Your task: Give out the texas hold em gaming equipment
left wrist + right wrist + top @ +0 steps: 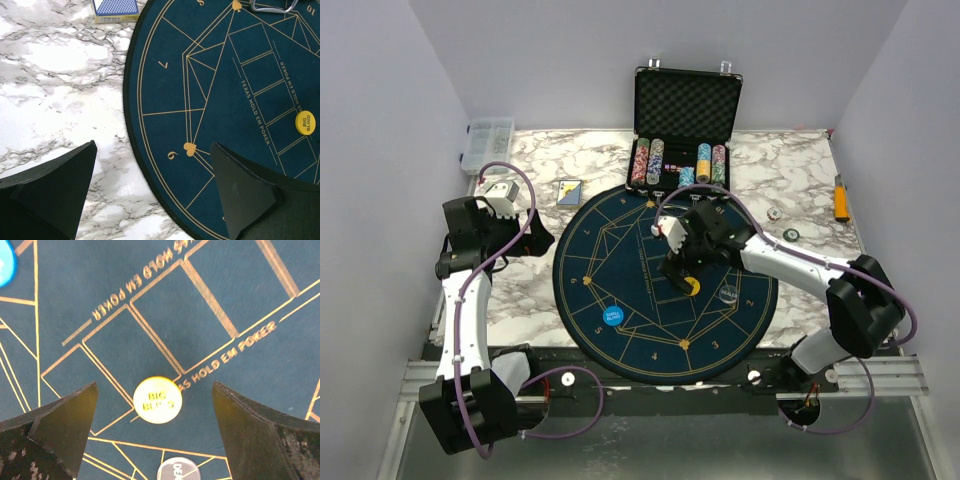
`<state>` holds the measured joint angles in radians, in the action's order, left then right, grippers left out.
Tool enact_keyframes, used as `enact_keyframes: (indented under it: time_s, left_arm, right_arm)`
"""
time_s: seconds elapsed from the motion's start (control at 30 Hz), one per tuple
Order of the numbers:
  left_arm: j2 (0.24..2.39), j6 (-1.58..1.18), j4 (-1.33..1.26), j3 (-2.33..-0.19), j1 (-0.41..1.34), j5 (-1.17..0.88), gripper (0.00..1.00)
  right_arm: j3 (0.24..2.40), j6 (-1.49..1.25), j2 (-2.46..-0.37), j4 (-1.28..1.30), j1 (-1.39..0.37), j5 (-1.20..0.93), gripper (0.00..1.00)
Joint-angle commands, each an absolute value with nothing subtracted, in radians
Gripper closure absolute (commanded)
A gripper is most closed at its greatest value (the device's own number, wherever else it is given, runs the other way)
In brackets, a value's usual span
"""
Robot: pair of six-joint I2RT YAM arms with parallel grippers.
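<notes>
Here, going from your left: a clear box (487,140) sits at the table's (520,300) far left corner. Your left tool (154,146) hangs spread wide with nothing between its fingers (55,190), over the spot where the marble top meets the left edge of the mat (610,250). Beyond it, a blue-backed deck (116,10) lies on the table just off the mat's far-left rim.

On the mat, the blue disc (612,317) lies near the front left, well apart from both tools. Your right tool (155,387) is low over the mat's middle, jaws fully apart and gripping nothing. The yellow disc (157,400), marked "BIG BLIND", lies flat on the mat between the two fingers, clear of both, on a gold line beside the printed card boxes. The dealer disc (177,472) lies flat just beside it, on the side nearer the tool's base; in the top view it shows to the right of the yellow one.

At the far edge, touching the mat's rim, the black case (687,110) stands open with rows of chips (680,165) in it. Further right, two loose chips (782,225) lie on the bare table, near each other and off the mat.
</notes>
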<state>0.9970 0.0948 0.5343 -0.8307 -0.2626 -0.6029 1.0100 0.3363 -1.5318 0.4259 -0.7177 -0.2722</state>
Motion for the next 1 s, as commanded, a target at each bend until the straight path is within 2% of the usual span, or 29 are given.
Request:
enact_keyframes:
  time_s: [0.0, 0.3, 0.6, 0.8, 0.97]
  left_arm:
    - [1.003, 0.106, 0.544, -0.855, -0.272, -0.635, 0.02]
    - [0.991, 0.111, 0.549, -0.848, -0.272, -0.63, 0.02]
    - [1.006, 0.11, 0.549, -0.851, -0.272, -0.632, 0.02]
    - [1.007, 0.112, 0.548, -0.852, -0.272, -0.632, 0.02]
    - [1.016, 0.114, 0.548, -0.853, -0.272, -0.631, 0.02]
  right_arm:
    - [0.939, 0.303, -1.524, 0.475, -0.701, -0.212, 0.0]
    - [0.912, 0.302, -1.602, 0.442, -0.655, -0.202, 0.02]
    - [0.875, 0.319, -1.64, 0.426, -0.653, -0.239, 0.12]
    - [0.869, 0.332, -1.664, 0.425, -0.669, -0.235, 0.25]
    - [0.868, 0.325, -1.683, 0.433, -0.704, -0.201, 0.29]
